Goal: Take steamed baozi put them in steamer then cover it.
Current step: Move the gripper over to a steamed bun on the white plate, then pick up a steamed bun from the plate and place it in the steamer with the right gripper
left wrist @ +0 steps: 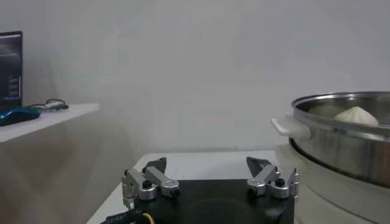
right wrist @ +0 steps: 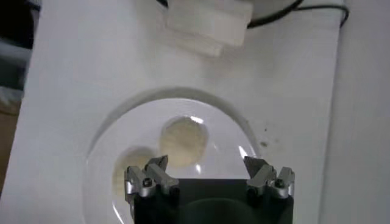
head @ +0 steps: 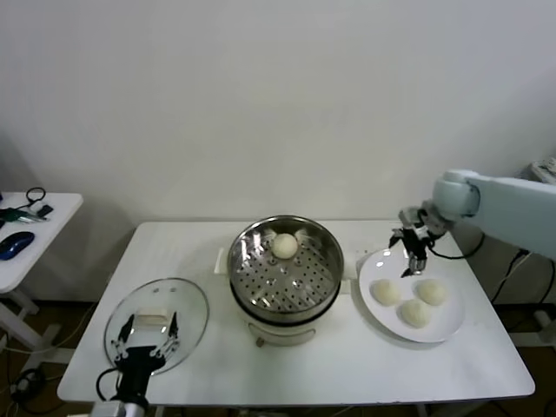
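From the head view we take the steamer [head: 285, 274] as our landmark, standing mid-table. One baozi [head: 285, 245] already lies inside it, at the far side of its perforated floor. Three more baozi sit on the white plate [head: 448, 329] just to the steamer's right: one [head: 385, 291] nearest the steamer, one [head: 430, 291] further out and one [head: 414, 313] toward the front edge. Our right gripper [head: 413, 249] hangs above the plate's far rim, jaws spread wide and holding nothing. The cover [head: 157, 323] lies flat to the steamer's front left, and our left gripper [head: 148, 339] hovers over it, also fully open and empty.

In the left wrist view, the left gripper's fingers [left wrist: 149, 181] stand well apart with nothing between them, and the steamer's steel wall [left wrist: 341, 137] rises close by with the loaded bun [left wrist: 355, 115] showing over the rim. We judge that this arm should wait.

In the right wrist view, the open right gripper [right wrist: 208, 176] looks down on the plate [right wrist: 100, 158], with one bun [right wrist: 183, 140] just ahead of the fingers and another [right wrist: 125, 176] partly hidden behind one finger. We judge the step to be picking the next bun. To do it well we should centre the jaws over a single bun, descend straight and close gently on its sides, since soft dough could dent or slip.
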